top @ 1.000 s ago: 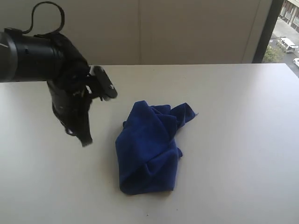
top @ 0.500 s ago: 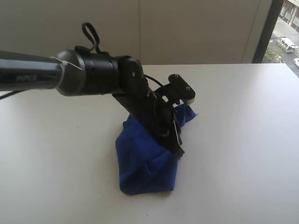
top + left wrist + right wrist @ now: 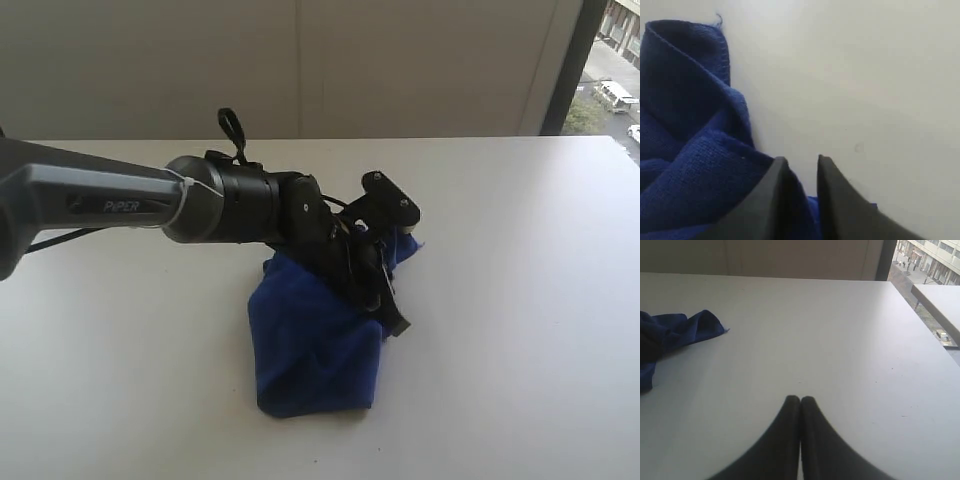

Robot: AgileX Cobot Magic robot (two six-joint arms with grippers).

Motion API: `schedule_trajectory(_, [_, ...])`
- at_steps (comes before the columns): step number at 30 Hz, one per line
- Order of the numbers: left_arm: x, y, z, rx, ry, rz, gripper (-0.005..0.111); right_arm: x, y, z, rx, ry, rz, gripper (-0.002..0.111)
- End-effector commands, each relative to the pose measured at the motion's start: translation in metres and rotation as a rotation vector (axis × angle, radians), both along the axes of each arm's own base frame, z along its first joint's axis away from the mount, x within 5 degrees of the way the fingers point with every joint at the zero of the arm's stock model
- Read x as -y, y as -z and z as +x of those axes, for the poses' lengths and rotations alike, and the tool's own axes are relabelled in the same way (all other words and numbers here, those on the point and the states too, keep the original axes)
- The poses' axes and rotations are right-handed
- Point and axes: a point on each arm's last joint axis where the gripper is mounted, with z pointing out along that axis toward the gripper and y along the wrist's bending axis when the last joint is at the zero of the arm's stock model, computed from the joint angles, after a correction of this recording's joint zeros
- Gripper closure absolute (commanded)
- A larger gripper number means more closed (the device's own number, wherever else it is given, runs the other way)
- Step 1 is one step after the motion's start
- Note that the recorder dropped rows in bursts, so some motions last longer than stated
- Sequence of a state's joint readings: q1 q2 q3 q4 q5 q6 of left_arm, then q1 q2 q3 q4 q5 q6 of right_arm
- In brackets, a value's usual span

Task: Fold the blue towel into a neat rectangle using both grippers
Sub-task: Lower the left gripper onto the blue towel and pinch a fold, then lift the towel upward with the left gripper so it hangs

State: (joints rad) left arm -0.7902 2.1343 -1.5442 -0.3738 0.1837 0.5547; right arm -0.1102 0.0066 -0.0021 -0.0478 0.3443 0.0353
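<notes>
The blue towel (image 3: 312, 352) lies crumpled in a heap in the middle of the white table (image 3: 520, 300). My left gripper (image 3: 390, 320) reaches across the heap and points down at its right edge. In the left wrist view the left gripper (image 3: 801, 159) stands narrowly open, with a fold of the blue towel (image 3: 690, 155) against one finger and a bit of cloth low between the jaws. The right gripper (image 3: 800, 398) is shut on nothing, over bare table well away from the blue towel (image 3: 687, 326). It does not show in the exterior view.
A window (image 3: 615, 70) with a dark frame stands at the far right, with a street beyond it. The table's right edge (image 3: 920, 325) runs well to the right of the right gripper. A plain wall (image 3: 300, 60) closes the back.
My left arm swung from the left of the table over to the towel and lowered its gripper onto the heap's right edge. The towel has barely shifted.
</notes>
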Motion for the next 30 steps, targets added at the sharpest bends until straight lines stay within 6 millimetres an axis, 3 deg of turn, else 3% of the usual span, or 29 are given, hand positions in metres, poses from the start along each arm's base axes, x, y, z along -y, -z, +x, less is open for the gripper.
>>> schedule_trajectory(1, [-0.002,-0.018,0.000,0.059,0.028,0.004,0.107,0.000,0.000,0.000,0.013,-0.002,-0.004,0.108])
schedule_trajectory(5, [-0.024,-0.093,-0.018,0.186,0.126,0.052,0.107,0.000,0.000,0.000,0.013,-0.002,-0.004,0.108])
schedule_trajectory(6, [-0.037,-0.123,-0.031,0.210,0.157,0.078,0.107,0.000,0.000,0.000,0.013,-0.002,-0.004,0.108])
schedule_trajectory(8, [-0.057,-0.157,-0.048,0.226,0.183,0.115,0.107,0.000,0.000,0.000,0.013,-0.002,-0.004,0.108])
schedule_trajectory(12, [-0.098,-0.198,-0.078,0.210,0.176,0.245,0.107,0.000,0.000,0.000,0.013,-0.002,-0.004,0.108])
schedule_trajectory(14, [-0.120,-0.212,-0.090,0.219,0.172,0.357,0.107,0.000,0.000,0.000,0.013,-0.002,-0.004,0.108])
schedule_trajectory(19, [-0.147,-0.224,-0.097,0.223,0.061,0.497,0.107,0.000,0.000,0.000,0.013,-0.002,-0.004,0.108])
schedule_trajectory(27, [-0.153,-0.230,-0.098,0.256,0.034,0.507,0.107,0.000,-0.002,0.000,0.026,-0.006,-0.037,0.108])
schedule_trajectory(30, [-0.151,-0.234,-0.093,0.326,0.027,0.490,0.107,0.002,-0.012,0.002,0.120,-0.015,-0.177,0.108])
